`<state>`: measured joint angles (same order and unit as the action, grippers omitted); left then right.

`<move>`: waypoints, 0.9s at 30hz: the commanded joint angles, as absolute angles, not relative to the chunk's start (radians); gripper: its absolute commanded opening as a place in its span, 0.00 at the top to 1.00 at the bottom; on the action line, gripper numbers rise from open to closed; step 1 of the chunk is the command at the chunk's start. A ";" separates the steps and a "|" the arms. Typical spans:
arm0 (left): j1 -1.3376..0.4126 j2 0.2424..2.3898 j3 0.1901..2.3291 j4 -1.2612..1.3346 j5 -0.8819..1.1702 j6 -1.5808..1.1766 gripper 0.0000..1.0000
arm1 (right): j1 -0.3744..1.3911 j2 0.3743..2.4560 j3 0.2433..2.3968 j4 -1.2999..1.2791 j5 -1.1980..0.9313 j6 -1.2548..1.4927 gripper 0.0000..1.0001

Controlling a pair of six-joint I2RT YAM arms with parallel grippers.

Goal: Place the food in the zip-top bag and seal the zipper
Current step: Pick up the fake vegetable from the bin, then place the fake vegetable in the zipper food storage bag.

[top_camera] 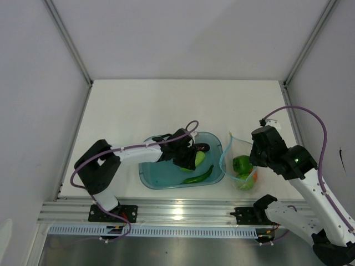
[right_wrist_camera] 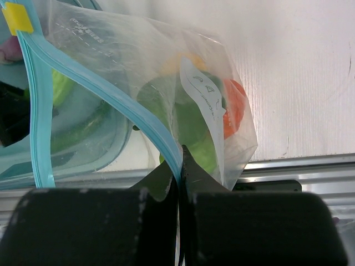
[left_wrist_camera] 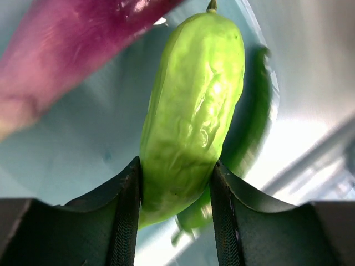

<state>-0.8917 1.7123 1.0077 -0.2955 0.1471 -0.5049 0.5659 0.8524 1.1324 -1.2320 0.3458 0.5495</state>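
Note:
My left gripper [top_camera: 188, 155] is inside the blue tub [top_camera: 161, 176], shut on the pale green cucumber [left_wrist_camera: 191, 111], which sits between its fingers [left_wrist_camera: 127, 205]. The purple eggplant [left_wrist_camera: 66, 50] lies beside it and the dark green chili [top_camera: 198, 178] lies under it. My right gripper [right_wrist_camera: 180, 166] is shut on the teal zipper strip [right_wrist_camera: 111, 97] of the clear zip-top bag [top_camera: 239, 163] and holds its mouth open. The bag holds a green bell pepper [top_camera: 242, 164], a red tomato [right_wrist_camera: 236, 108] and round fruits.
The blue tub stands at the table's front edge, touching the bag's left side. A metal rail [top_camera: 177, 210] runs along the near edge. White walls enclose the table on three sides.

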 commanded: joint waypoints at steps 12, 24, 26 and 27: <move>-0.902 1.190 0.994 -0.324 0.507 -0.650 0.82 | 0.563 0.850 1.131 -1.200 0.341 0.558 1.00; -0.965 1.210 0.891 -0.010 0.779 -1.042 0.83 | 0.591 0.853 1.097 -1.177 0.388 0.574 1.00; -0.974 1.242 0.884 0.099 0.805 -1.110 0.84 | 0.598 0.853 1.095 -1.173 0.406 0.578 1.00; -0.977 1.262 0.884 0.122 0.822 -1.171 0.84 | 0.610 0.853 1.095 -1.173 0.414 0.584 1.00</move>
<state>-0.9630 1.2194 0.8948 -0.0612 0.7151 -0.9665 0.5903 0.8543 1.0954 -1.1946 0.3611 0.5575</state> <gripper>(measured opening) 0.486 0.003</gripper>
